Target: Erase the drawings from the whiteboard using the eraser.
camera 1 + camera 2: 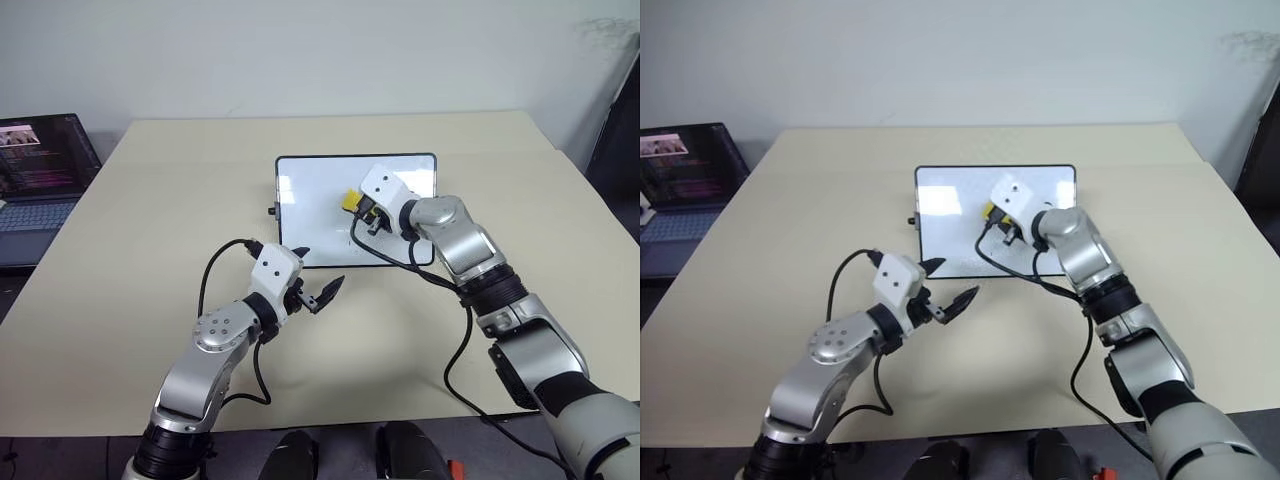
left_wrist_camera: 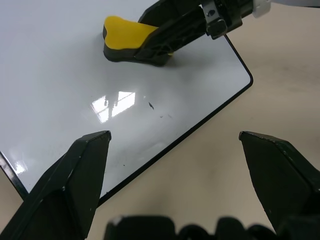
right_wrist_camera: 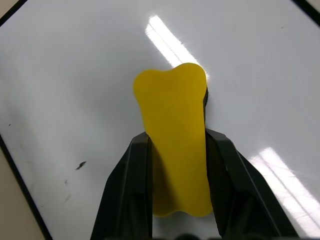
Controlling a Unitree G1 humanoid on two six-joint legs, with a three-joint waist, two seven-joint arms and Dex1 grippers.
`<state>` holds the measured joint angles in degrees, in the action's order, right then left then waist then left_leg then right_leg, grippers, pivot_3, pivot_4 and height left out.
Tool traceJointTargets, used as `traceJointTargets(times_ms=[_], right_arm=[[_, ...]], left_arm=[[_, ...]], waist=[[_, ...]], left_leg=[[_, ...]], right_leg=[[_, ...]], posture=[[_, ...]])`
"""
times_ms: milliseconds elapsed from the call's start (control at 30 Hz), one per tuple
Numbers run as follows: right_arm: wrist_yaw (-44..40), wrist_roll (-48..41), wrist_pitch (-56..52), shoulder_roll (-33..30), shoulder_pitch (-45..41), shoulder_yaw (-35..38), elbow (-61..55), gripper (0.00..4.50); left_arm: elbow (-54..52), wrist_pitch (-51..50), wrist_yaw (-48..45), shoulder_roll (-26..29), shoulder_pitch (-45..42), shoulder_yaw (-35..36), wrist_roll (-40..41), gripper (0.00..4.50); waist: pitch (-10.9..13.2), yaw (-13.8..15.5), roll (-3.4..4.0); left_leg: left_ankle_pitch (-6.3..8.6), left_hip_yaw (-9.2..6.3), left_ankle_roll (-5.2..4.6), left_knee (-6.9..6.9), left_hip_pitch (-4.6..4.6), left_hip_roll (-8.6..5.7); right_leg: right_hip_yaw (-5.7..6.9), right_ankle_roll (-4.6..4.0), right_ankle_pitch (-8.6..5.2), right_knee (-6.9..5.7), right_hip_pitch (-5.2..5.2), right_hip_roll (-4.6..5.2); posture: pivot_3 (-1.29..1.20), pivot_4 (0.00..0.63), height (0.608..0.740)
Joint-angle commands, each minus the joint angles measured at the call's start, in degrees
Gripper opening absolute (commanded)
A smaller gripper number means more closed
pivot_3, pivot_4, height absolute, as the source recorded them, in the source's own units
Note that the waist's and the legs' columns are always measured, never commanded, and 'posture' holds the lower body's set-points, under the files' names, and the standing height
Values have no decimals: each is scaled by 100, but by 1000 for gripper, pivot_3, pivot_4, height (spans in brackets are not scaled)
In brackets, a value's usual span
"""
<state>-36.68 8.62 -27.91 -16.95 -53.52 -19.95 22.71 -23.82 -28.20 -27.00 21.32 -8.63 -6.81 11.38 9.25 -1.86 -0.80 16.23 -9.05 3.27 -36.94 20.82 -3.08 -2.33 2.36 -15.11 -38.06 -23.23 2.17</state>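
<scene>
The whiteboard lies flat near the middle of a beige table, its black frame and a small knob showing on the short side toward the robot's left. The right gripper reaches over the board from the right and has its two black fingers clamped on the long sides of the eraser, the yellow top facing up and the dark felt underside against the white surface. In the head views the eraser sits near the middle of the board, away from the frame. The board's surface looks almost wholly clean (only a few tiny dark flecks remain near the edge closest to the robot, between the eraser and the frame); no whole digit can be made out. The left gripper hovers above the table just in front of the board's near edge, its fingers spread wide apart with nothing between them. A laptop stands open at the table's far left.
</scene>
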Motion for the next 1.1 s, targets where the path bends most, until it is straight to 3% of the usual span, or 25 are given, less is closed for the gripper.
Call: traceJointTargets(times_ms=[33,433,833,1100], right_arm=[[-269,184,-106,-197,499,-293,-369,1144],[-785,283,-722,-582,1373,-637,-1580,1144],[-546,162,-819,-271,579,-293,-1062,1144],[-682,-95,-1920,-249,587,-99,-2347,1144]], left_arm=[[-241,21,16,31,-16,79,22,4500],[-195,97,30,1,54,93,9,4500],[-64,212,14,-51,24,56,-18,4500],[-109,229,-97,41,91,50,12,4500]], waist=[[-2,2,-1],[-3,10,-2],[-1,-4,-2],[0,14,-1]], left_leg=[[0,-1,0,-1,-1,0],[-5,-4,0,-3,-3,0],[-5,-1,2,-1,-3,2],[-9,-9,10,3,7,1]], right_leg=[[1,0,0,0,2,0],[4,0,0,-1,6,-1],[1,0,1,3,4,-1],[3,1,1,5,-4,1]], posture=[[0,150,740],[0,150,740],[0,150,740],[0,150,740]])
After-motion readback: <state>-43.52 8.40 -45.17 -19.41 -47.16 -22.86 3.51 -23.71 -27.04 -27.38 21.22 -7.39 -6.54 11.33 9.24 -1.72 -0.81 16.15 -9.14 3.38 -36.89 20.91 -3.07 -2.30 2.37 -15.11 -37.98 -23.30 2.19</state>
